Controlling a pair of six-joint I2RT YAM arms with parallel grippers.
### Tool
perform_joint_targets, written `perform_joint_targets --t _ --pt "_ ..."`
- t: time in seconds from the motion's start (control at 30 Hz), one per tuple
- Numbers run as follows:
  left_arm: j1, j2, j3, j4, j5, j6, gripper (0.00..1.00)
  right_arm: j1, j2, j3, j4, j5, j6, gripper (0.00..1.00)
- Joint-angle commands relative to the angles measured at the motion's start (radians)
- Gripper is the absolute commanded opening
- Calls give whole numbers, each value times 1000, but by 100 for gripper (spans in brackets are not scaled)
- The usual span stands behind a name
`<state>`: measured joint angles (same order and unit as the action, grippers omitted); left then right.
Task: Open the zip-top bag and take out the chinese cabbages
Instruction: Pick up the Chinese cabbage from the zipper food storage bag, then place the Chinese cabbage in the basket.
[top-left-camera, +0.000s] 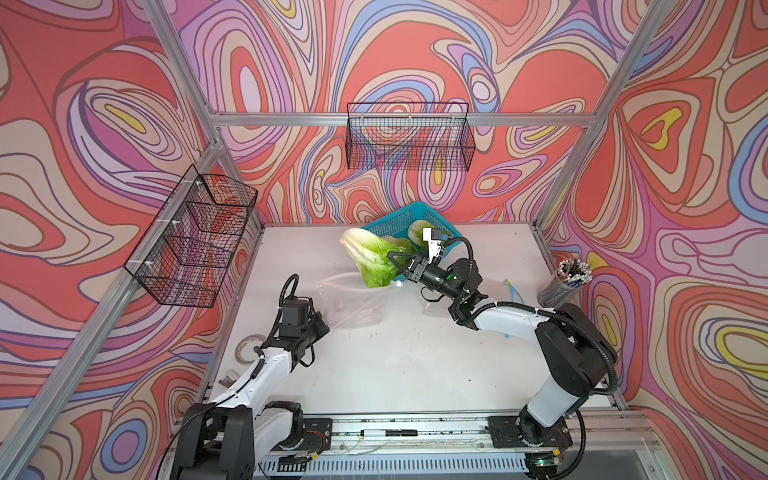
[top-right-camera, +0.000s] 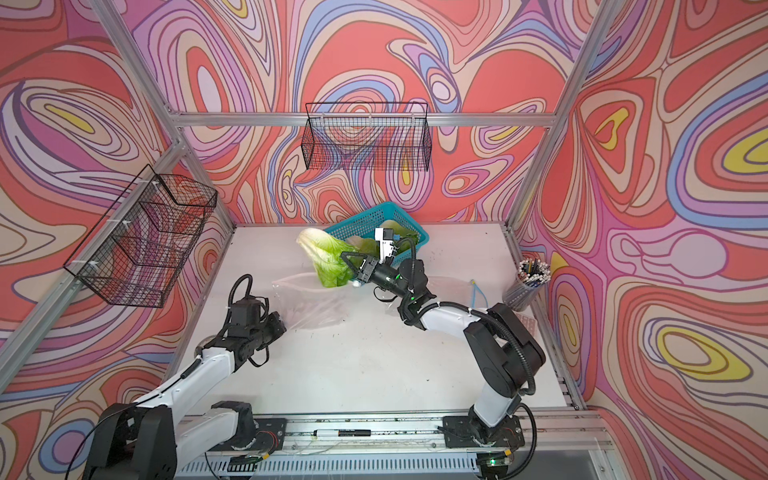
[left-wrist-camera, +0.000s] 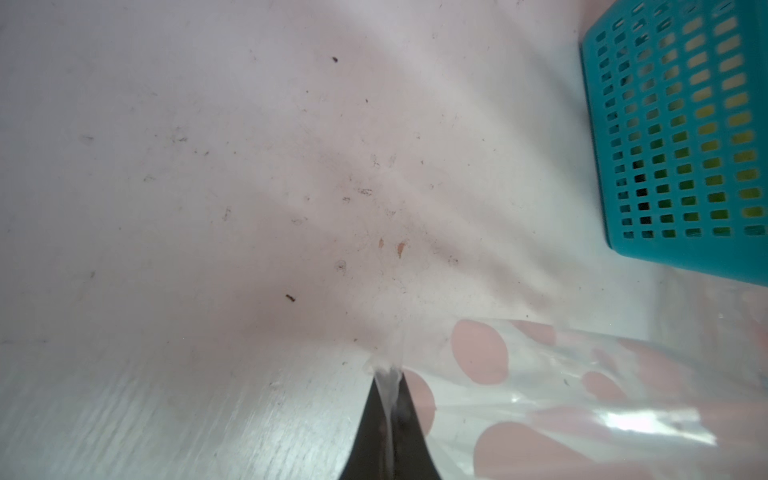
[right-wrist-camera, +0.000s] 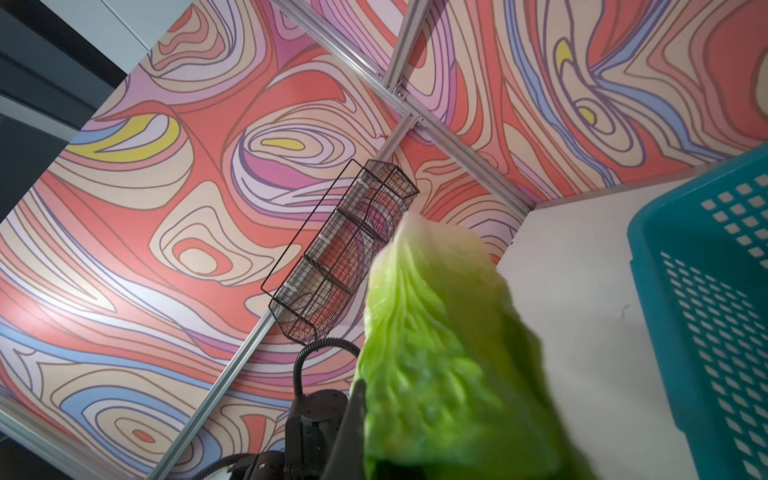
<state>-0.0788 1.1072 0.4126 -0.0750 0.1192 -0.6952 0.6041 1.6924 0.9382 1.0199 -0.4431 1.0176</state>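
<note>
Chinese cabbage hangs pinched in my right gripper, above the zip-top bag, near the back edge of the worktop. Just beside it, the teal basket holds another cabbage. My left gripper is clamped on the bag's corner.

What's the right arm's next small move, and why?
Probably swing the chinese cabbage over the teal basket for release: the right gripper holds it out of the zip-top bag, which the left gripper pinches; another head already lies in the basket.
</note>
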Motion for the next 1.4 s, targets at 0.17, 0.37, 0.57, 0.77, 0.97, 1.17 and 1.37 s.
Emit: perform_joint_targets --t 0.17,0.37,0.57,0.77,0.97,1.17,1.37 --pt "-4 4 28 -37 -42 29 0 -9 34 116 91 146 -40 0" --pt "-10 -56 37 -58 -78 43 0 -9 120 249 -147 187 -210 0" --pt "-12 -179 -9 -33 -130 45 0 -7 243 356 -286 206 -269 0" --pt "-12 -264 -31 -43 -180 43 0 -3 358 457 -412 195 -353 0" --pt "-12 -334 -57 -20 -209 43 0 -4 411 485 -494 216 -412 0" --pt "-12 -351 -61 -18 -209 57 0 -10 469 552 -633 235 -482 0" --pt "-12 -354 -71 -3 -204 59 0 -10 489 583 -776 317 -572 0"
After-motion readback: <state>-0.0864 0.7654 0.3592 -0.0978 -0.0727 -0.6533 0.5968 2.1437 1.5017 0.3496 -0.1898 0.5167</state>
